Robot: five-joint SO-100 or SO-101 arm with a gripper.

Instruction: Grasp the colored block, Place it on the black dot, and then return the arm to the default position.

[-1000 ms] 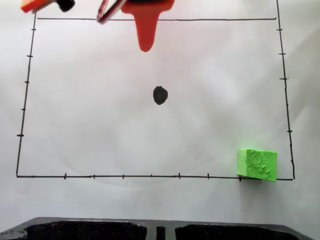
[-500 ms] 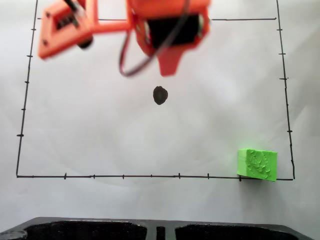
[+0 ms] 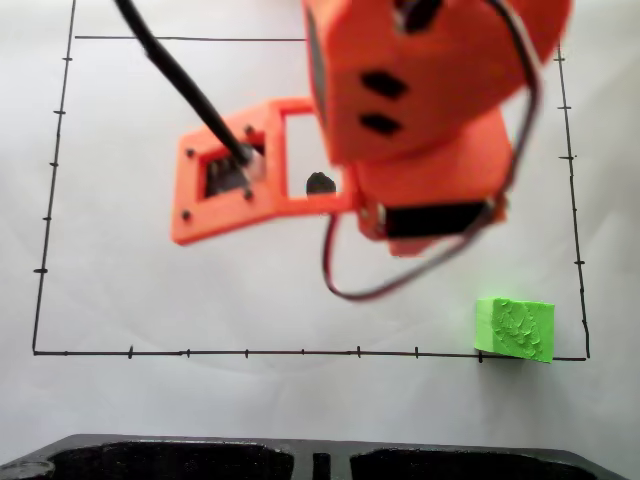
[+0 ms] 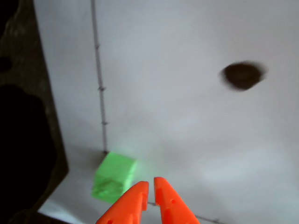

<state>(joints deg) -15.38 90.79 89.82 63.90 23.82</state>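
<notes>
The colored block (image 3: 514, 328), a lime-green cube, sits on the white paper at the lower right corner of the drawn rectangle in the fixed view. The black dot (image 3: 320, 183) peeks out between parts of the orange arm (image 3: 430, 110), which hangs over the middle and upper right of the sheet. The arm's body hides the fingertips in this view. In the wrist view my gripper (image 4: 150, 186) enters from the bottom edge, its two orange fingers nearly touching and holding nothing. The block (image 4: 113, 177) lies just left of the tips, and the dot (image 4: 241, 75) is blurred at the upper right.
Thin black border lines with ticks (image 3: 200, 352) frame the paper. A dark moulded object (image 3: 200, 460) runs along the bottom edge of the fixed view and appears as a dark mass (image 4: 23, 140) at the left of the wrist view. The arm's camera frame (image 3: 225, 185) sits left of the dot.
The arm has come down from the top edge toward the lower right and now covers the sheet's middle, partly hiding the dot. The block has not moved.
</notes>
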